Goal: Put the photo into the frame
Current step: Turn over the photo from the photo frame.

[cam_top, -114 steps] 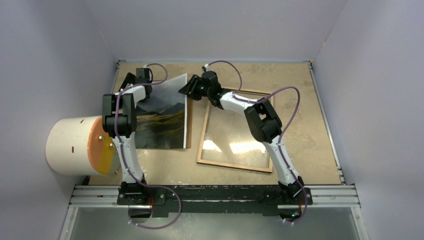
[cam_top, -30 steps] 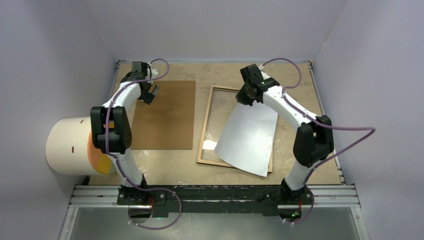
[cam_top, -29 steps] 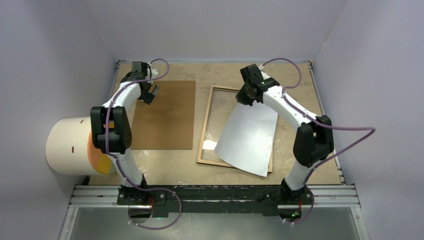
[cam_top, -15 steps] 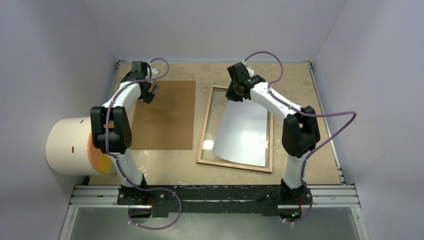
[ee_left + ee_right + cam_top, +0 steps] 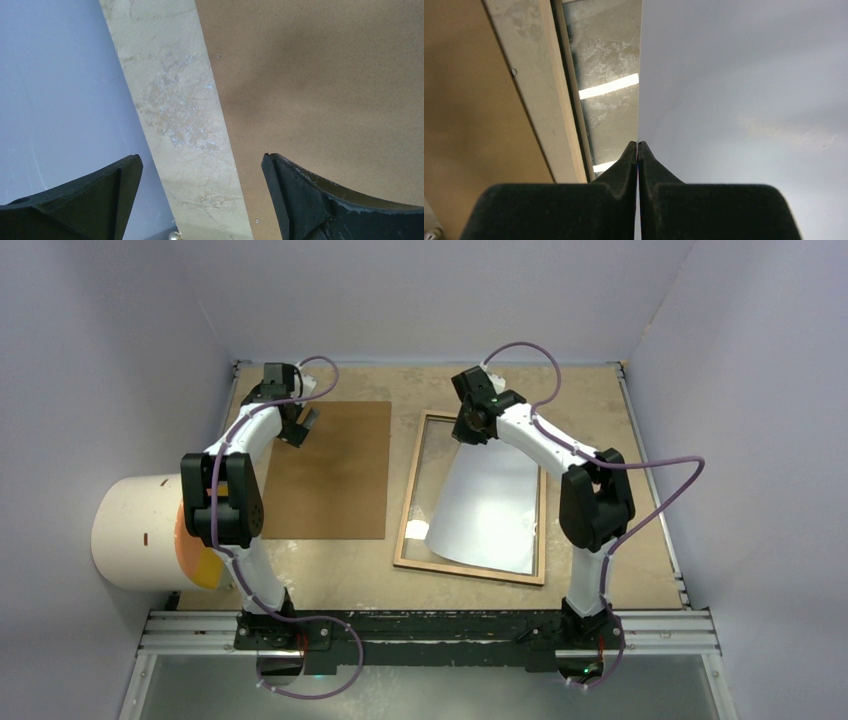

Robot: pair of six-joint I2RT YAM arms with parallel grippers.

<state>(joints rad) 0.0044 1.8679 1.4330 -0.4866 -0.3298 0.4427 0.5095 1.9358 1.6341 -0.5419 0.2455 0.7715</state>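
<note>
Nearest my bases: the thin rectangular wooden frame (image 5: pixel 468 571) lies flat on the beige marbled table (image 5: pixel 330 565), clear pane showing. The glossy print (image 5: pixel 490 505), white back up, lies over the pane with its near edge down by the frame's near rail. Further out, my right gripper (image 5: pixel 638 145) is pinched tight on the print's far edge. Far left, my left gripper (image 5: pixel 201 159) is spread wide and empty, over the left edge of the plain brown backing board (image 5: pixel 330 475).

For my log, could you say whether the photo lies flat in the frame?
Not flat: the right gripper pinches the photo by its far edge, holding that end raised over the frame; white back faces up.
</note>
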